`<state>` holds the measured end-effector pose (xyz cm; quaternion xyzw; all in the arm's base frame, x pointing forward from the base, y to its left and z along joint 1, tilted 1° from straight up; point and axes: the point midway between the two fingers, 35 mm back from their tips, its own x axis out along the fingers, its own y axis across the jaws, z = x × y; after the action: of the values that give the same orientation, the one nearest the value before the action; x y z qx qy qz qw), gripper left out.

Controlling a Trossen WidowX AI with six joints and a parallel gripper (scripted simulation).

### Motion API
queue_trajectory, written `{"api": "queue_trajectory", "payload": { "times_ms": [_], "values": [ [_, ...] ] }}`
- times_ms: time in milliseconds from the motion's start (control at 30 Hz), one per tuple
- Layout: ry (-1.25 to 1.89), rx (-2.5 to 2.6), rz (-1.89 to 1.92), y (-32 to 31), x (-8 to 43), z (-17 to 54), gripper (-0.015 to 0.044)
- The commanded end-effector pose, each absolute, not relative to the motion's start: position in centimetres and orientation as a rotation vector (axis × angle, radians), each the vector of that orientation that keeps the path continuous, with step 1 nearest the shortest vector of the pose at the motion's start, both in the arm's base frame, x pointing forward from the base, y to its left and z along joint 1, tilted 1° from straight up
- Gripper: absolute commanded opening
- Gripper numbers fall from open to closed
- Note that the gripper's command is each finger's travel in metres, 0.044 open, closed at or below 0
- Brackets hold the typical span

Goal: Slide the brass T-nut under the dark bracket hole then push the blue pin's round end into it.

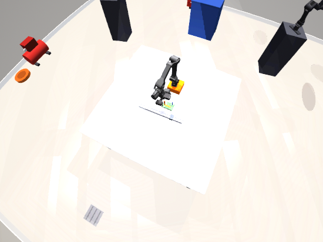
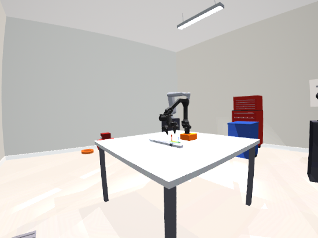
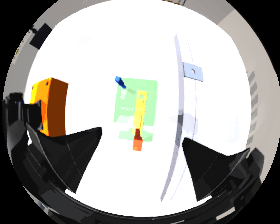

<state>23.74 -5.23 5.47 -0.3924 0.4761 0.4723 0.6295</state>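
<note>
Holding my two black, tapered fingers wide apart with nothing between them, I have my gripper [image 1: 163, 99] [image 2: 170, 133] [image 3: 142, 136] above a smooth white table [image 1: 152, 148] [image 2: 173, 163] [image 3: 90, 65]. In my wrist view one fingertip shows on either side of the parts' area.

The one brass T-nut [image 3: 141, 107] shows as a bright yellow, narrow strip on the single green tray [image 1: 171, 108] [image 2: 177, 142] [image 3: 150, 132], a thin, flat rectangle. Its one orange handle [image 1: 164, 103] [image 2: 172, 137] [image 3: 137, 144] is at the strip's end and stands up from the tray, a slim post with a darker red part; in my wrist view it reaches over the tray's edge.

One blue pin [image 1: 172, 103] [image 2: 178, 138] [image 3: 120, 82] stands near a tray corner, a slender, dark blue rod. I cannot make out which of its ends is round.

Beside the tray, apart from it, lies one long, straight rail [image 1: 152, 111] [image 2: 159, 141] [image 3: 179, 90] of pale, shiny aluminum. One bracket [image 1: 171, 116] [image 2: 171, 144] [image 3: 200, 76] sits on it, a flat plate with one visible hole, looking blue-grey from my wrist. The nut is outside the slot, and the pin is out of the bracket.

My arm stands on one orange, boxy base [image 1: 180, 88] [image 2: 185, 137] [image 3: 57, 107], across the tray from the rail.
</note>
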Motion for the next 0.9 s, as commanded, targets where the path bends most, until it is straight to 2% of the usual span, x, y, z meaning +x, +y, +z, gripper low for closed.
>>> {"api": "queue_trajectory", "payload": {
  "times_ms": [0, 600, 867],
  "values": [
    [1.095, -0.887, 1.1, -5.1, 23.4, 4.3, 0.044],
    [1.095, -0.887, 1.1, -5.1, 23.3, 1.8, 0.044],
    [1.095, -0.887, 1.1, -5.1, 23.3, 1.8, 0.023]
  ]
}}
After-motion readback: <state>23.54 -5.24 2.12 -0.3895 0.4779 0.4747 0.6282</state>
